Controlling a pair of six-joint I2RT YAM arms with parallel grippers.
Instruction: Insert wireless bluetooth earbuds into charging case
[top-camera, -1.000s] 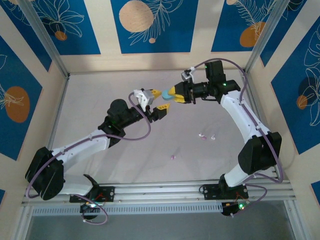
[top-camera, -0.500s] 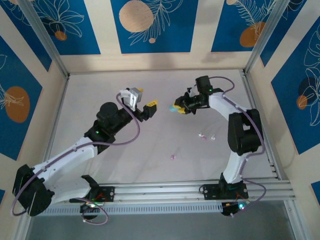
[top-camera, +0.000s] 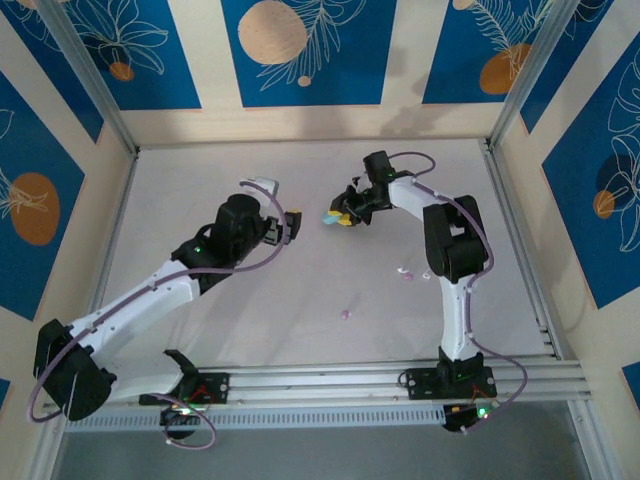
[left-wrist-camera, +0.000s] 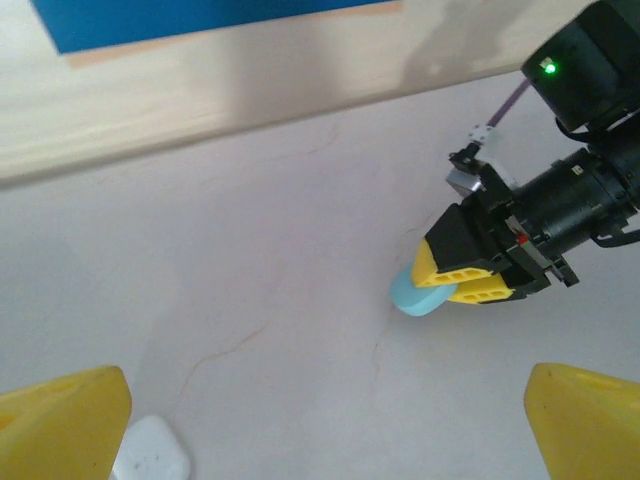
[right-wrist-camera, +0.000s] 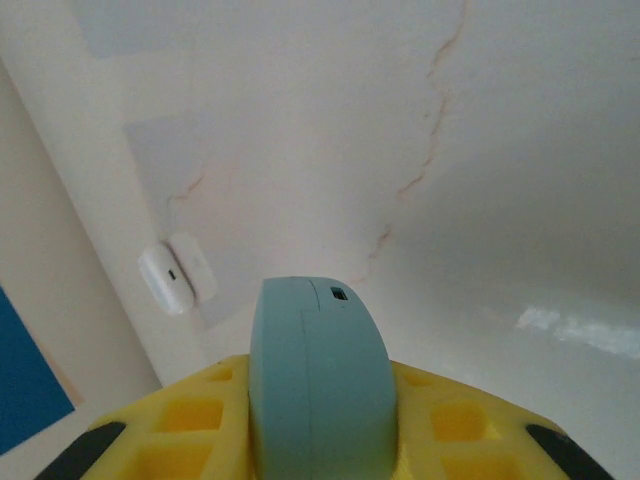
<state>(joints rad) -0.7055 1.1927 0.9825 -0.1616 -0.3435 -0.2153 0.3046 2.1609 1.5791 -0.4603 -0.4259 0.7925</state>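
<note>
R pincer (left-wrist-camera: 452, 284): clenched on the pale-blue charging case (left-wrist-camera: 412, 296). Yellow pads (right-wrist-camera: 450, 430) gripped its back half; the rounded front end stuck out past the tips.
Case axis: long axis ran along my R fingers, free end aimed across at my L pincer (top-camera: 289, 225). Lid looked shut, seam edge-on in R wrist view.
Case height: couldn't tell if it touched the table (top-camera: 200, 180) or hung just above.
L pincer: released, jaws wide apart, nothing between them. It faced the case, near but apart.
White case (left-wrist-camera: 150, 452): lay flat on the table well below my L fingertip, lid shut. Also seen off to the left in R wrist view.
Earbuds (top-camera: 405, 272): loose on the table, not in any case. One pinkish-white bud and a white one sat close by the R arm's upright link. A pink bud (top-camera: 345, 314) lay further toward the near edge, between the two arms.
Key relation: all three buds lay on the near side of both pincers, well apart from the held case. R pincer was a bit closer to the first two buds but busy; L was the free one.
Next, my guess: lid needs opening first w/ L while R steadies, then L reaches back toward the near edge for a bud.
Risk: buds tiny, easy to nudge away.
</note>
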